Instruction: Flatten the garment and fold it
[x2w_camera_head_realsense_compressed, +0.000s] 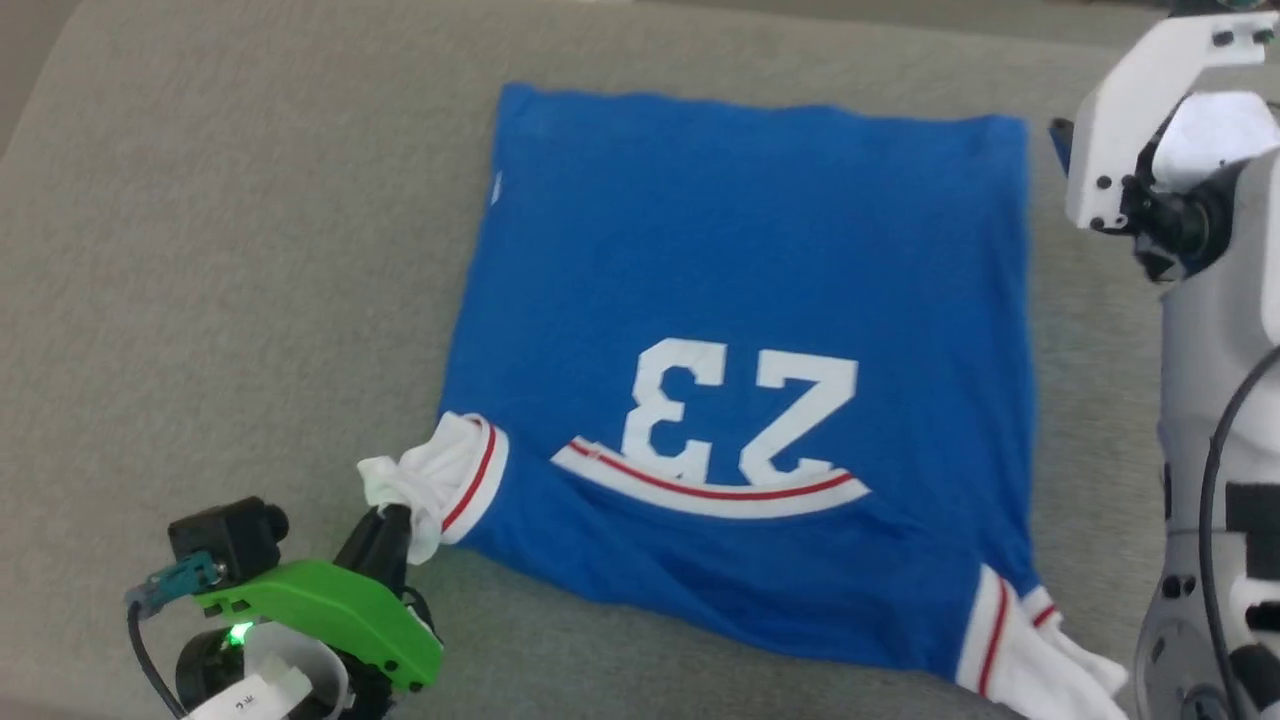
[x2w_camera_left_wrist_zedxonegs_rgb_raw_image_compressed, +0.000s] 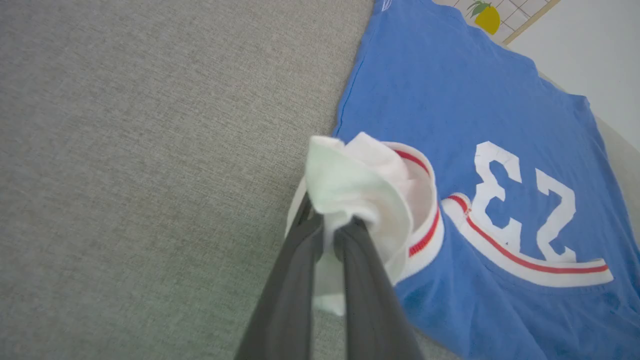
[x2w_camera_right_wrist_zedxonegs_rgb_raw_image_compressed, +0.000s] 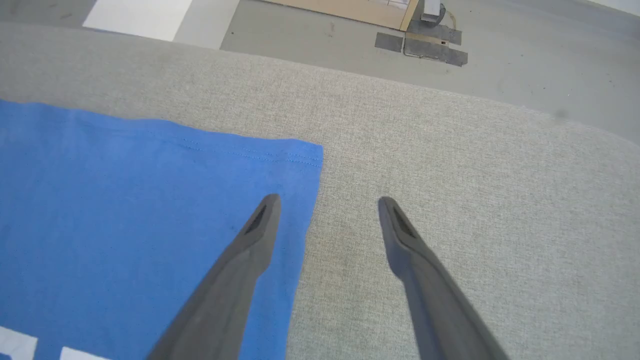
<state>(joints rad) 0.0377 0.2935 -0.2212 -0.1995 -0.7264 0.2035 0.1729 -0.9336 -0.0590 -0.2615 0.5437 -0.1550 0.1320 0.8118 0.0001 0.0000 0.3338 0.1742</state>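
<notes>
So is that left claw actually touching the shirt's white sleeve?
Touching. The left wrist view shows it: the left gripper has its two dark fingers closed on the bunched white sleeve, with fabric pinched between them.

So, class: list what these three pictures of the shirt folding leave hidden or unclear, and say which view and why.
- Head view: the second sleeve runs off the bottom edge.
- Left wrist view: the tips of the left gripper are buried in the bunched white sleeve.
- Right wrist view: one finger of the open right gripper hides part of the shirt.
</notes>
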